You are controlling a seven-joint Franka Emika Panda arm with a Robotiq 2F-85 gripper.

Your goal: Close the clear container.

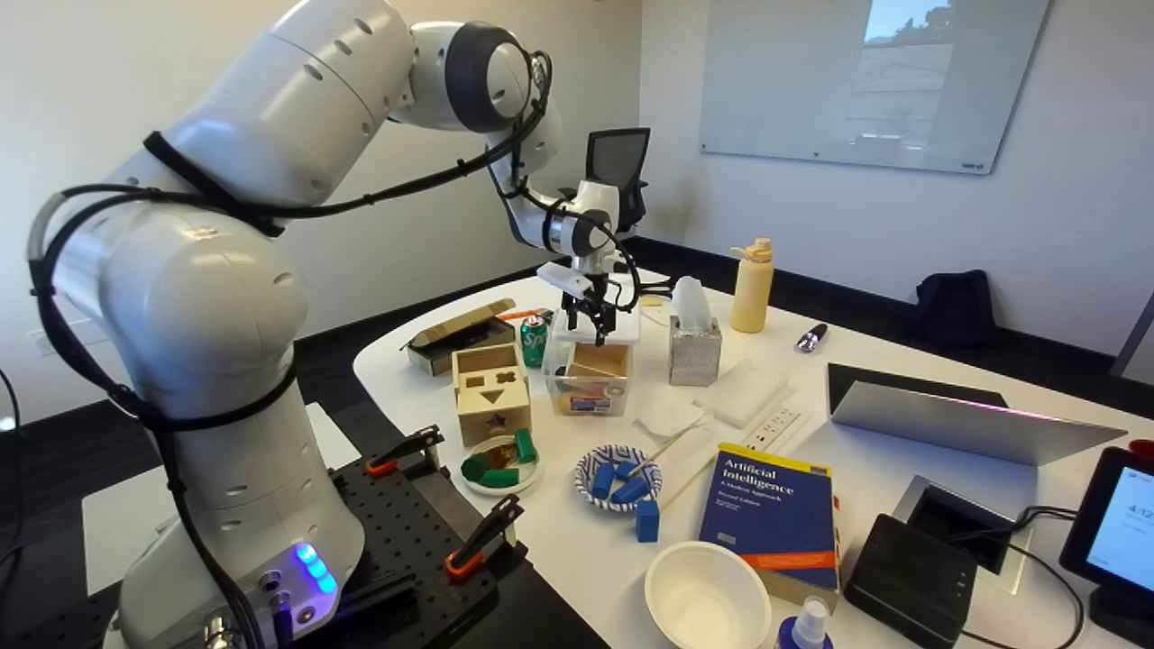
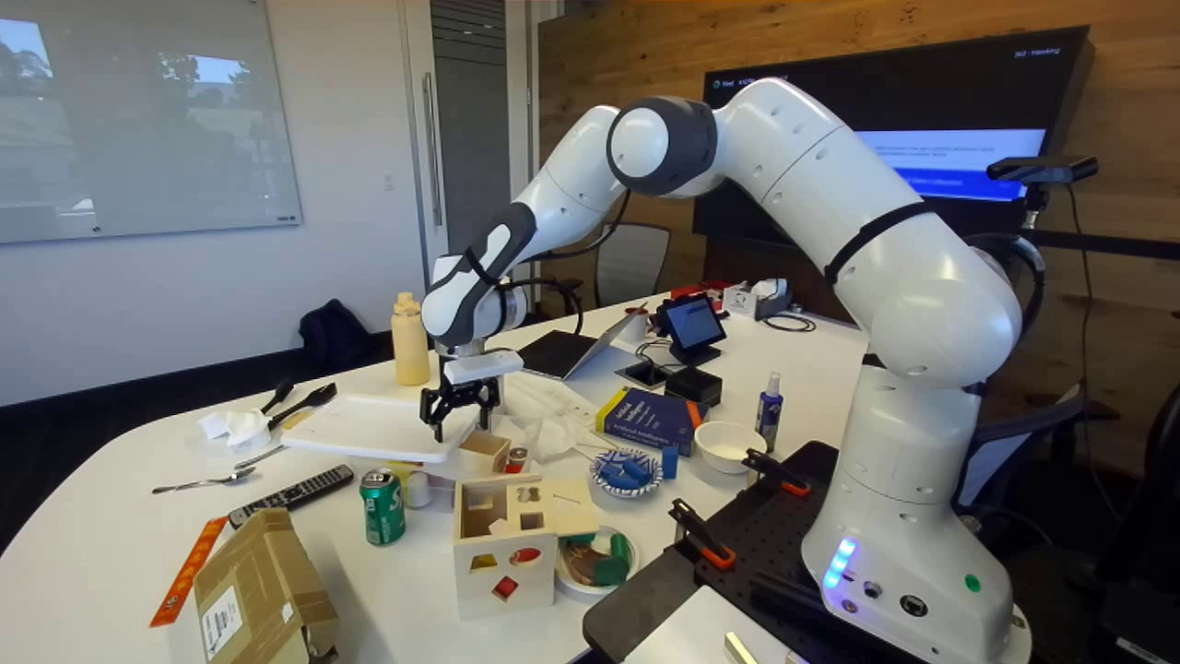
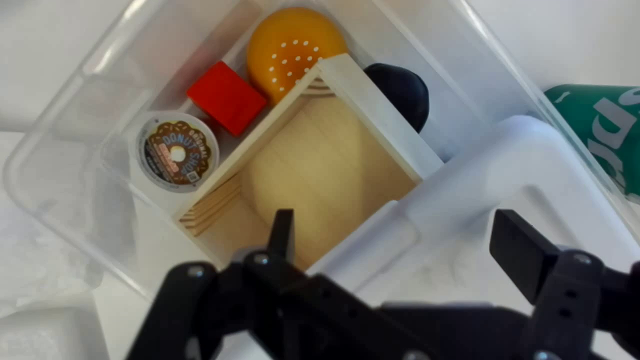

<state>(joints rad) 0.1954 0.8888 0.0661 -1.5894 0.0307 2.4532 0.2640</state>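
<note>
your pincer (image 3: 395,225): spread apart, over edge of whitish lid (image 3: 500,170), contact unclear | clear container (image 3: 65,155): on desk (image 1: 559,442), between Sprite can (image 1: 534,344) and tissue box (image 1: 694,353) | lid covers only part; you see wooden box (image 3: 380,115), Donut Shop pod (image 3: 178,152) inside

Clear container (image 3: 65,155), white lid (image 2: 364,426), black gripper (image 3: 396,229), blue-patterned white bowl (image 1: 588,461)

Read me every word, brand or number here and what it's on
"Artificial Intelligence": blue book
"A Modern Approach": same book
"Second Edition": same book
"ORIGINAL": pod lid in the clear container
"DONUT SHOP": same lid
"Sp", rest unclear: green can
"4:12": tablet screen
Too small or blurred: wall screen, carton label, blue label, orange strip, spray bottle, whiteboard tag.
</note>
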